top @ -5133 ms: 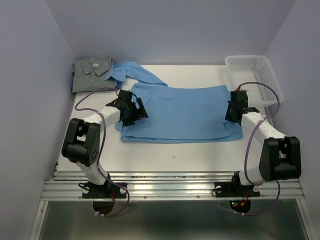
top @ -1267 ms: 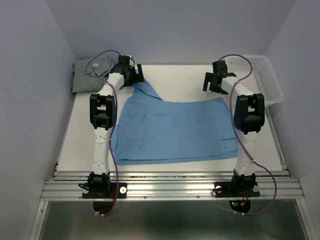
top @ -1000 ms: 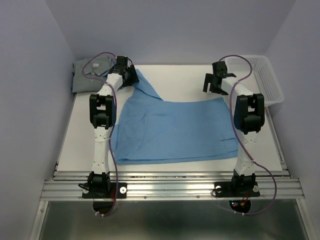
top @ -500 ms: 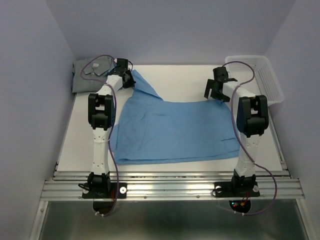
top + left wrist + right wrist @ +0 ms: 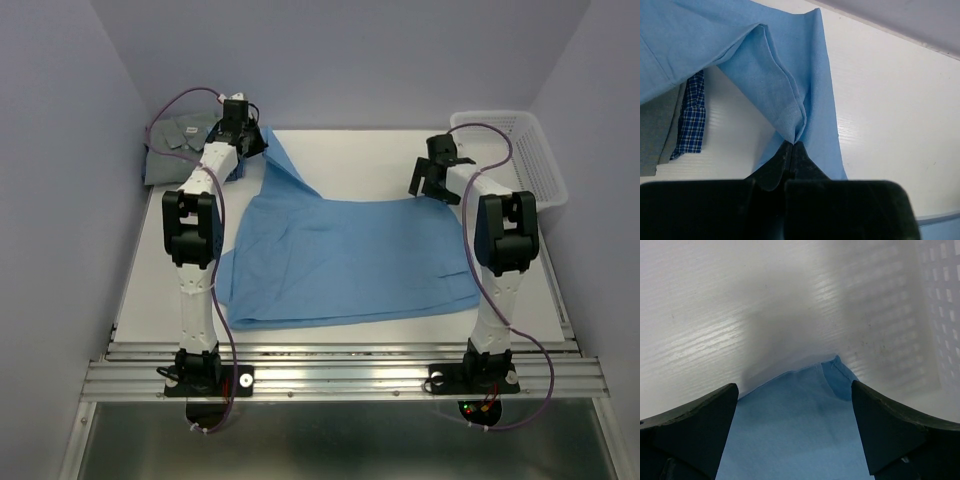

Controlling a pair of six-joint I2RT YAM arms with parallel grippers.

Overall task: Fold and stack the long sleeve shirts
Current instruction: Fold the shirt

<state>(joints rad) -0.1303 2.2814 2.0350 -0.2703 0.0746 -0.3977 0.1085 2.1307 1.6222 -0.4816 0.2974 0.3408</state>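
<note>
Blue shirt [image 5: 350, 250] pinched by left gripper [image 5: 791, 146]

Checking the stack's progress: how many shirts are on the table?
2. The light blue shirt lies spread in the middle, one corner pinched by the left gripper; the grey-green shirt sits folded at the far left. Others may hide beneath.

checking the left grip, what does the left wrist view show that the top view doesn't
Left wrist only: the left gripper shut on a pinched fold of the blue shirt, seen close up, and a strip of blue checked cloth beside the grey shirt.
Top only: the blue shirt's body spread flat, the basket, both arms, and the right gripper open near the shirt's far right corner.
Both: the blue shirt, the grey shirt and the white table.
</note>
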